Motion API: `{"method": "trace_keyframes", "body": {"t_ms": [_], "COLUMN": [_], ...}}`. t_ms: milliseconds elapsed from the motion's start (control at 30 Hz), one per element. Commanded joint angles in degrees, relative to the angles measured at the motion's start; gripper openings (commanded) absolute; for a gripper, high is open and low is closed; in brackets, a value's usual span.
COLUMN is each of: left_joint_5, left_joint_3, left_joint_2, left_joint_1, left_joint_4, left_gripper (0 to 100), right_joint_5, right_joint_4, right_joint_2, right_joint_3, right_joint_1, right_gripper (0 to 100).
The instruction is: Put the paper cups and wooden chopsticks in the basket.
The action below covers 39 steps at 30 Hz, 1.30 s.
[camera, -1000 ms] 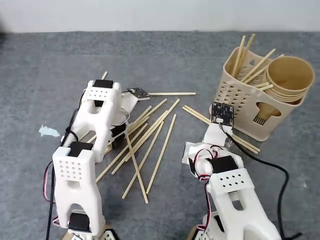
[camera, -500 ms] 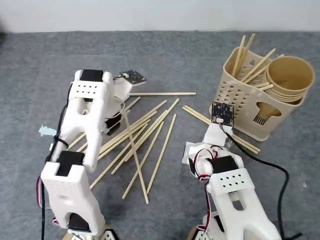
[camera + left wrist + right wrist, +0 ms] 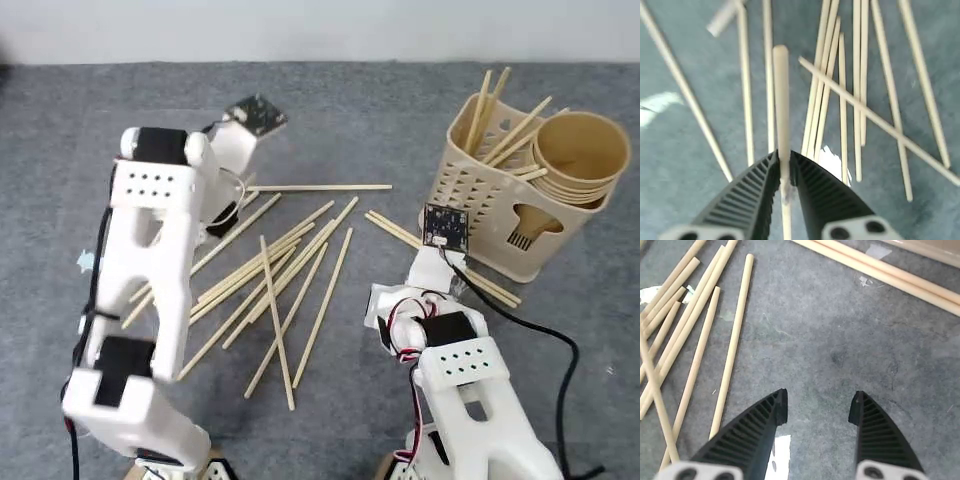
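Left wrist view: chopstick [image 3: 781,107] lengthwise between jaws, tip straight ahead.

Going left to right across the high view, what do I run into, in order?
The left arm → loose chopsticks → basket → cups, at the basket's right end.

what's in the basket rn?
The basket holds a stack of paper cups and several chopsticks leaning upright beside them. Its walls hide their lower ends and the bottom.
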Motion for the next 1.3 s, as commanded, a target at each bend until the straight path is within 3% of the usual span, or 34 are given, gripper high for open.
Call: {"method": "trace_keyframes", "body": {"t_ms": [0, 267, 533, 1000, 1267], "left_joint_5": [3.34, 14.77, 27.25, 29.63, 29.80], "left_joint_3": [-4.62, -11.65, -15.78, -2.51, -0.13], "left_joint_2": [-8.44, -10.73, -10.81, -10.73, -8.09], "left_joint_1": [2.90, 7.65, 13.80, 26.29, 33.23], "left_joint_4": [0.70, -10.29, -33.85, -75.78, -81.23], "left_gripper": [1, 1, 1, 1, 1], "right_joint_5": [-0.18, -0.18, -0.18, -0.18, -0.18], "right_joint_4": [-1.01, -1.01, -1.01, -1.01, -1.01], "right_joint_2": [-1.36, -1.36, -1.36, -0.84, -0.84], "right_joint_3": [-0.26, -0.26, -0.26, -0.18, -0.18], "right_joint_1": [-0.40, -0.40, -0.48, -1.98, -2.33], "right_gripper": [21.9, 21.9, 21.9, 21.9, 21.9]}}
